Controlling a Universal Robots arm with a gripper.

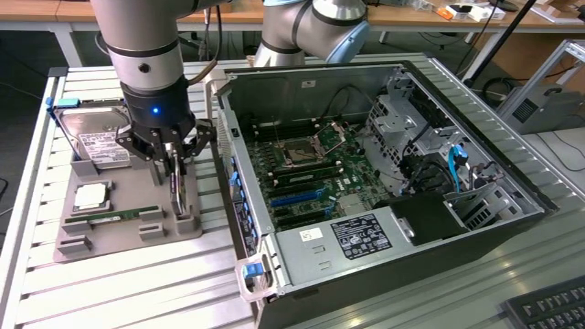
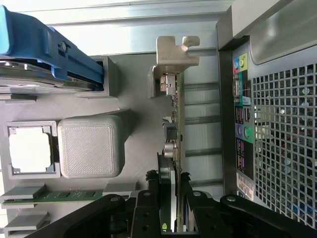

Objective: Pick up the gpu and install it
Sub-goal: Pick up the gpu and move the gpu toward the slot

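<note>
The gpu [image 1: 180,195] stands on edge in a slot of the grey holder tray [image 1: 119,241], beside the open computer case [image 1: 512,199]. My gripper [image 1: 177,168] comes down on it from above, with a finger on each side of the card. In the wrist view the gpu [image 2: 177,114] shows edge-on as a thin green board, and its silver end bracket [image 2: 174,52] is at the far end. There my gripper [image 2: 173,181] is shut on the card. Inside the case, the motherboard's blue expansion slots [image 1: 297,199] lie bare.
The tray also holds a silver hard drive with blue handles [image 1: 101,140], a CPU [image 1: 92,197] and a narrow green RAM stick [image 1: 114,217]. The case's perforated rear wall [image 2: 282,129] stands close beside the card. A keyboard [image 1: 549,308] lies at the exterior view's lower right.
</note>
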